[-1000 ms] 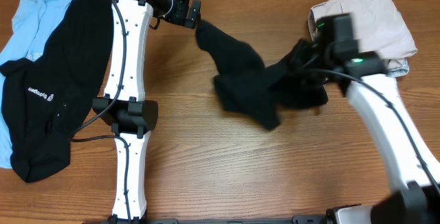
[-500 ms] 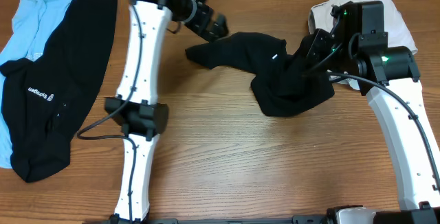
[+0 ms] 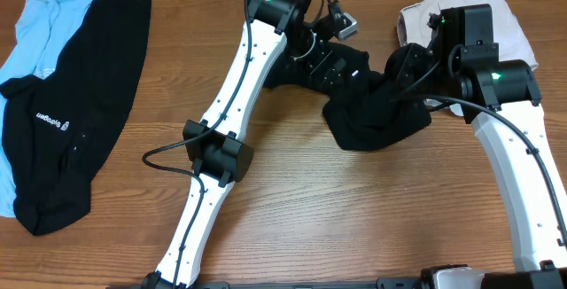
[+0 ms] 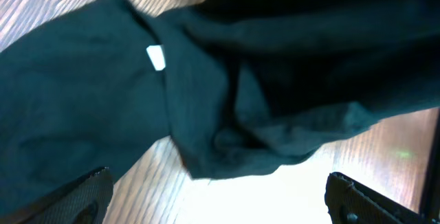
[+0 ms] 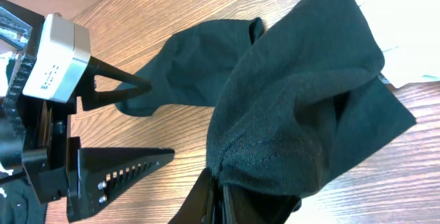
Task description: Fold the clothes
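– Jaws check from where I'm standing: right gripper [image 5: 220, 198] is clamped tight on a bunched handful of the plain black short-sleeved T-shirt [image 3: 372, 116]. Left gripper [image 4: 220, 200] is spread wide, hanging just above the same shirt near its small white tag [image 4: 156, 58], gripping nothing.

– So how far along is the folding?

– Barely started, I'd say. That shirt hangs crumpled from the right gripper, only partly resting on the brown wooden table [image 3: 354, 227], no flat panel or crease anywhere. Over at the left edge, the black garment with white lettering [image 3: 62, 138] partly overlaps the light-blue garment [image 3: 44, 19], both loose and unfolded.

– Anything finished?

– Maybe the pale beige cloth [image 3: 500, 19] at the far right. It looks sort of squared up, but I can't tell for sure. Spreading the shirt flat has to come first, then every fold.
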